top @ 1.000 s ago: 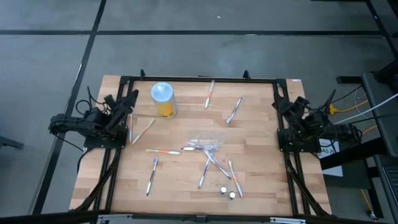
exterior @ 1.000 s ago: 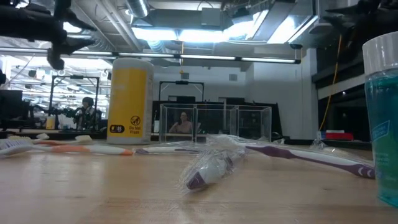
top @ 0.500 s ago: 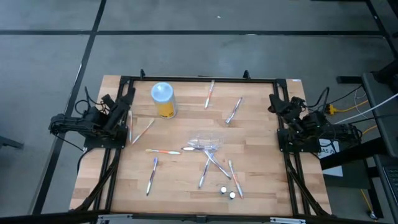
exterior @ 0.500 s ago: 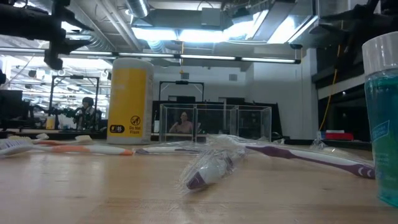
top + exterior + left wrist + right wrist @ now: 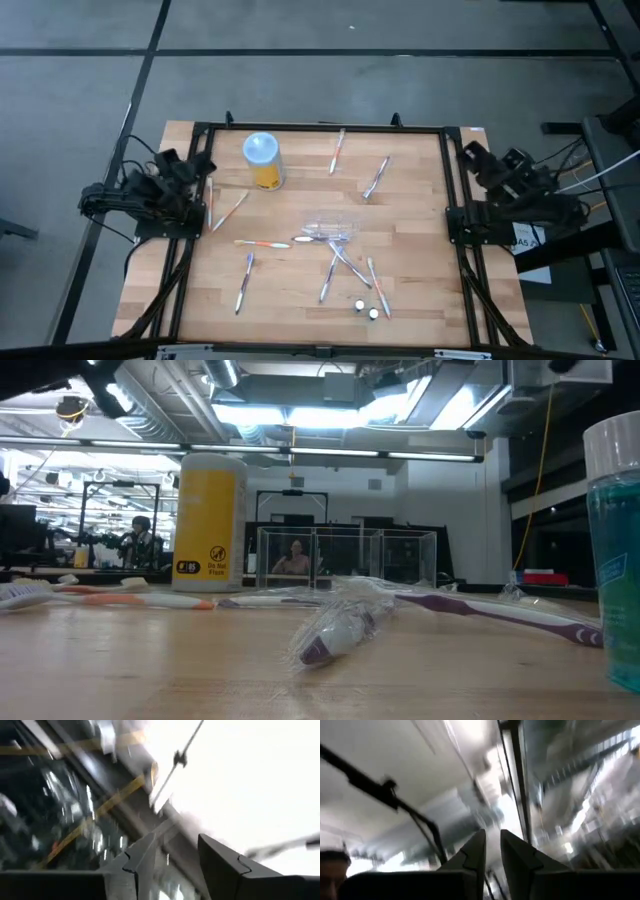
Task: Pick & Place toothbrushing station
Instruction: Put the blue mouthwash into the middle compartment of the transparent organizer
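Clear plastic holder [image 5: 330, 231] stands upright near table centre w/ nothing inside, long axis running left-right. Toothbrushes scattered around it, 2 round caps [image 5: 366, 309] toward the near edge. Left gripper [image 5: 200, 166] fingers apart, empty; right gripper [image 5: 468, 153] narrow, empty. Both pulled back at opposite table edges, about equally far.
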You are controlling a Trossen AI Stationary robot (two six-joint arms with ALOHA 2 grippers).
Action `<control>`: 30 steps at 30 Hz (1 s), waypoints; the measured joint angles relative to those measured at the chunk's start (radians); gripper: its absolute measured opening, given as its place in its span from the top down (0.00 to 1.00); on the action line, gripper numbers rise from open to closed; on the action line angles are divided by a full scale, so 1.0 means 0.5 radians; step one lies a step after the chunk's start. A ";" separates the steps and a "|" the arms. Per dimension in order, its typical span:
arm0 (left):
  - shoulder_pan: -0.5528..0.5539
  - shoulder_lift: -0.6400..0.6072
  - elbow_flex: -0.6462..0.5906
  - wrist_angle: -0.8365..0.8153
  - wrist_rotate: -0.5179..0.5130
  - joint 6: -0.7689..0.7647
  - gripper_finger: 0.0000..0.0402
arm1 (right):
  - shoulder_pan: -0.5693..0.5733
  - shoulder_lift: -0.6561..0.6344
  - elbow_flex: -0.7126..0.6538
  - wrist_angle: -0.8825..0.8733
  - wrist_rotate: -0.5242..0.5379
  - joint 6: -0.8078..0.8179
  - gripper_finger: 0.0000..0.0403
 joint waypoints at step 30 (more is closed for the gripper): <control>-0.317 2.103 2.128 -2.126 0.648 -0.050 0.64 | 0.874 2.315 2.318 -3.768 -1.084 0.016 0.85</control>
